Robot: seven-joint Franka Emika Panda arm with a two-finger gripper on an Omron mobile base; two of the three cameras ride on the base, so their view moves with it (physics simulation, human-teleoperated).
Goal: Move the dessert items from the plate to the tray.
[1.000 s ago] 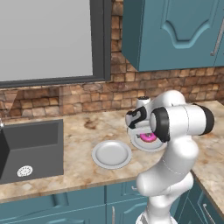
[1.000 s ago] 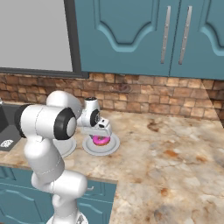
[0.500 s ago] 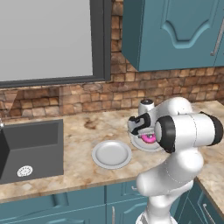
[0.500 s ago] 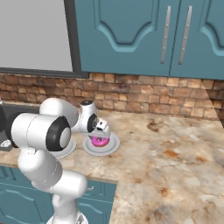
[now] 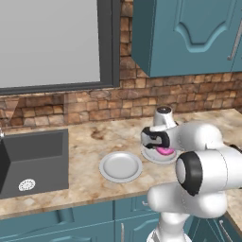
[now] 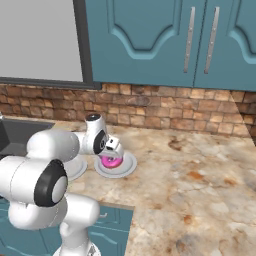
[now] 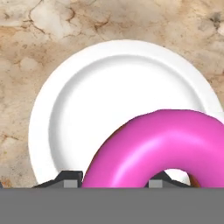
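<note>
**Hand view: jaws closed on the pink doughnut over its plate**

Hand view has the two dark fingertips (image 7: 70,178) set on either side of one arc of the pink doughnut (image 7: 162,146), one outside the ring and one in its hole, gripping it. The gripper (image 6: 113,154) sits low over the white plate (image 6: 129,166) that the doughnut was lifted from. A second plate (image 5: 120,166) lies just beside it on the stone counter (image 6: 200,185), with the dark sink (image 5: 33,158) further left.

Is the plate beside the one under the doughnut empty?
Empty. The left base view shows that plate with a bare grey face; the pink doughnut is held above its neighbour.
</note>
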